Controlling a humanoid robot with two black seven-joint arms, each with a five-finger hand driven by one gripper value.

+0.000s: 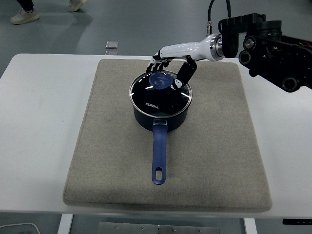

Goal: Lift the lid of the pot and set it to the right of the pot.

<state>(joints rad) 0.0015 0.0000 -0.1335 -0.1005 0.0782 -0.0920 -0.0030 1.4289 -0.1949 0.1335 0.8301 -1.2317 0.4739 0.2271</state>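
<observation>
A dark blue pot (160, 116) with a long blue handle pointing toward the near edge stands on a grey mat (214, 146). Its glass lid (161, 92) with a blue knob (159, 80) sits on the pot. My right hand (168, 66) reaches in from the right and hovers at the lid's far right rim, just behind and beside the knob. Its fingers (156, 62) are spread and its thumb (184, 74) hangs down over the lid's edge. It holds nothing. The left arm is out of view.
The mat lies on a white table (39, 122). The right arm's black body (273, 48) hangs over the table's far right corner. A small clear object (112, 45) lies on the floor beyond the table. A person's feet (22, 14) show at the top left.
</observation>
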